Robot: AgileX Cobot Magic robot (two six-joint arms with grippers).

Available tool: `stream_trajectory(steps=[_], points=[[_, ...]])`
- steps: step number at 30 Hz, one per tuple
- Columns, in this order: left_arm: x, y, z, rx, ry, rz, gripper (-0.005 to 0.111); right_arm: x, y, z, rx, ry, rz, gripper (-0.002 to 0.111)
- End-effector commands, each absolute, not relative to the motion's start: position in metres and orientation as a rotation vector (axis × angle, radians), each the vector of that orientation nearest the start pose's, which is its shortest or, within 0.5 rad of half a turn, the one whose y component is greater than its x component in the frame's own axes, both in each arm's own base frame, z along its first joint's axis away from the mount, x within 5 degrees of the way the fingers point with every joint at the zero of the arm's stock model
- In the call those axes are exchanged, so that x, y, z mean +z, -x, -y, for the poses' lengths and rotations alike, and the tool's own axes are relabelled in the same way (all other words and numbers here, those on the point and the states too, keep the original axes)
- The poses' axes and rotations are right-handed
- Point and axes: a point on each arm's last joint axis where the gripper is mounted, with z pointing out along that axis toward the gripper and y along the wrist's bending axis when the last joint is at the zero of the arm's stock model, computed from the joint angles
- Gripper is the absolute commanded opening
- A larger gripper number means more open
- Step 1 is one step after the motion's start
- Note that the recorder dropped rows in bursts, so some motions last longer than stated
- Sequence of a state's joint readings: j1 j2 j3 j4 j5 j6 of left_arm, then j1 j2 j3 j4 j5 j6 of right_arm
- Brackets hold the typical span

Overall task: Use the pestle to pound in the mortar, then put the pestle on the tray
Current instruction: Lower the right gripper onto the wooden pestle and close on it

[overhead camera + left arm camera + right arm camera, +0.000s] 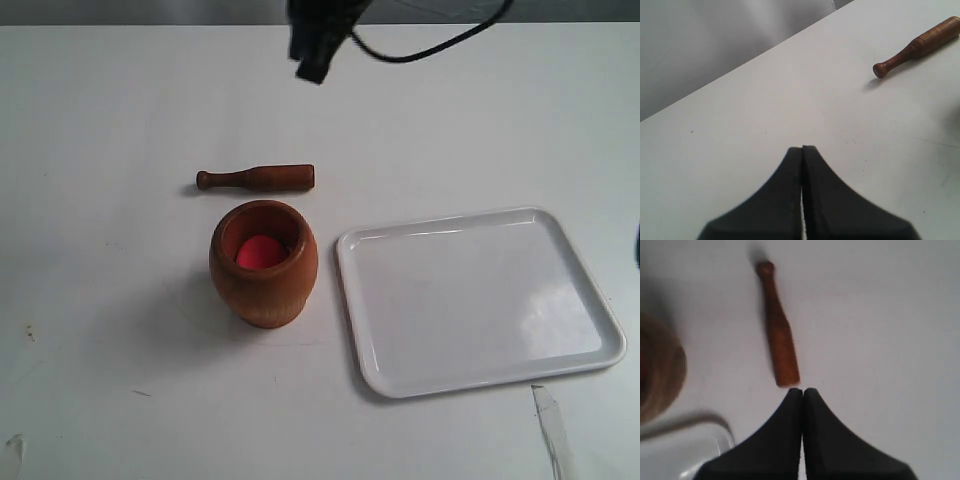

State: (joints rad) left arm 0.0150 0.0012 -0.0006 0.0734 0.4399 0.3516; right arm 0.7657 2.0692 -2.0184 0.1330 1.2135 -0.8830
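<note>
We judge that the pounding has not yet begun. The slim dark-brown turned wooden pestle [255, 179] lies flat on the white table [100, 120], just behind the barrel-shaped orange-brown wooden mortar [263, 264] and not touching it. Its knob points to the left of the exterior view. Something red [260, 251] sits inside the mortar. The glossy white rectangular tray [480, 300] lies just beside the mortar, on the right.

The right tool [802, 389] is clenched on nothing, its tips aimed at the pestle's thick end. The left tool [802, 148] is likewise closed and empty, with the knob end well apart from it.

We see several risks from here. If a clenched tool comes down without opening, it will nudge the round pestle and roll it, perhaps against the mortar. A grip on the thick end would leave the wrong end for pounding. The mortar stands free, so an off-centre stroke could tip it or shove it into the tray's rim. On the glossy tray, a pestle released carelessly may roll toward the low rim.
</note>
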Motion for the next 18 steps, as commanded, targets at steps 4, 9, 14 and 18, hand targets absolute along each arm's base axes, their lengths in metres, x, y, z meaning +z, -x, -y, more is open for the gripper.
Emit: stream_trajectory(steps=[4, 9, 14, 18], points=[[0.174, -0.051, -0.003, 0.302, -0.361, -1.897, 0.0, 0.252, -0.316, -0.382, 0.215, 2.14, -1.758, 0.0], [0.174, -0.051, -0.003, 0.302, -0.361, -1.897, 0.0, 0.23, -0.32, -0.401, 0.306, 2.134, -1.76, 0.0], [0.174, -0.051, -0.003, 0.302, -0.361, -1.897, 0.0, 0.2, -0.329, -0.4, 0.186, 2.19, -1.798, 0.0], [0.174, -0.051, -0.003, 0.302, -0.361, -1.897, 0.0, 0.193, -0.332, -0.399, 0.146, 2.202, -1.807, 0.0]])
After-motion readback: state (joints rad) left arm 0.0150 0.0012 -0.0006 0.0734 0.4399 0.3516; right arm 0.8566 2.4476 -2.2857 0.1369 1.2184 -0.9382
